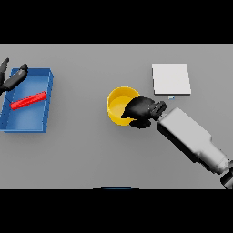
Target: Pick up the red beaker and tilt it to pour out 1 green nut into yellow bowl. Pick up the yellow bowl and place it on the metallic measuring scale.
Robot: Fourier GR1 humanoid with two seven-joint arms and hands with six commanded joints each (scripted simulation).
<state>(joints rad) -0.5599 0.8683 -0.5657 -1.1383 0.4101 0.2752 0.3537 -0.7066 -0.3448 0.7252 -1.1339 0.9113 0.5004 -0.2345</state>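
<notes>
Right hand [142,111] curls over the near rim of the yellow bowl [119,103], left of the metallic measuring scale [171,79] — for a clean lift, keep the bowl level and clear the scale's edge — left hand [11,78] idles over the blue tray [27,119].

A plain grey counter [91,154] is showing no pattern beneath me. The bowl [119,102] is glowing solid yellow, its inside a shade paler. My right hand [142,110] is appearing dark, nearly black, on an arm [191,139] shading from white to grey. The scale [171,79] is reading pale, whitish-silver. The tray [27,119] is showing flat blue, and the long piece [28,100] lying in it is showing bright red. My left hand [11,77] is looking equally dark.
</notes>
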